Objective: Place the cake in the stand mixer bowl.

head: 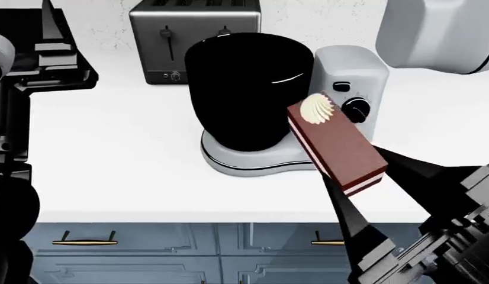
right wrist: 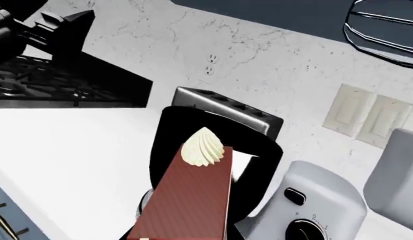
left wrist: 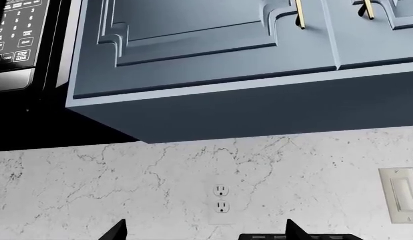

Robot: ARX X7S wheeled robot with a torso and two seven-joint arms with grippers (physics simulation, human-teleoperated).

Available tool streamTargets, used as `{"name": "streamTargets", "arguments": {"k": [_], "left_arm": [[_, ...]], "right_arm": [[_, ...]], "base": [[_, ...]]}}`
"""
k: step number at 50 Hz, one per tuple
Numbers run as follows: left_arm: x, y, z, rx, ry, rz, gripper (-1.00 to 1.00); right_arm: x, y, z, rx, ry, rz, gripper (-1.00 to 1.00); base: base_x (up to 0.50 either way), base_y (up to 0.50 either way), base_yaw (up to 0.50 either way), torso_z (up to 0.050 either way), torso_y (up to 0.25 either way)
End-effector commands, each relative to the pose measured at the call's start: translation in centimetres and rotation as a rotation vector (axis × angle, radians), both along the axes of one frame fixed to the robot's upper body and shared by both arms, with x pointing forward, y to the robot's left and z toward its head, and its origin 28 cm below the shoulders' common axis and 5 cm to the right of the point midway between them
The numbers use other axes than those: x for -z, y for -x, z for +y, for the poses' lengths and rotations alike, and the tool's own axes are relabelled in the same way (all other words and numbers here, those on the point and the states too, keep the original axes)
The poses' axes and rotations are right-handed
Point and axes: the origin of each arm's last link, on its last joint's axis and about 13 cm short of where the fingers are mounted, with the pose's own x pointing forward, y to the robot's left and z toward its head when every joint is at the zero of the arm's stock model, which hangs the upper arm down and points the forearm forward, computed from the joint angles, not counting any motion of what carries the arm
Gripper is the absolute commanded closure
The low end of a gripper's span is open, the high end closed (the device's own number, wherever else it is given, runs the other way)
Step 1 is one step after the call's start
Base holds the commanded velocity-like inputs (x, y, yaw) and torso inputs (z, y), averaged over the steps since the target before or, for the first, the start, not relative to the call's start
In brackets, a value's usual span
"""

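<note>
The right gripper (head: 351, 183) is clamped around the cake (head: 337, 144), carrying it in the air beside the black mixer bowl (head: 248, 89). The cake is not yet inside; lifting over the rim and letting go remain.

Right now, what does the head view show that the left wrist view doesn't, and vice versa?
Head view only: the cake held in the right gripper, lifted beside the stand mixer bowl, not yet inside it; the toaster behind the bowl, the white counter, and drawer handles below.

Left wrist view only: the blue upper cabinets with brass handles, the microwave keypad, a wall outlet and a light switch; only the left gripper's dark fingertips show.

Shared: the marble backsplash.
</note>
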Motion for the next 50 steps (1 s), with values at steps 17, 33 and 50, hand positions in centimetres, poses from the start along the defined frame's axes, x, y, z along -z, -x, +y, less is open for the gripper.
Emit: {"name": "streamTargets", "arguments": {"k": [17,33,50], "left_arm": [[-0.1,0.0,0.3,-0.011,0.012,-0.009,-1.0],[-0.1,0.1,0.4,-0.018,0.015,-0.009,-1.0],[-0.1,0.2,0.5,-0.023,0.017,-0.007,-1.0]], "right_arm": [[-8.6,-7.4,3.2,-0.043,-0.066,-0.112,1.0],[-10.1,-10.6,4.7,-0.005,-0.111,-0.035,1.0],[-9.2,-16.7,6.5,-0.012,-0.114,0.142,1.0]], "base": [[0.0,0.0,0.0,0.0,0.001],[0.0,0.0,0.0,0.0,0.001],[0.0,0.0,0.0,0.0,0.001]]}}
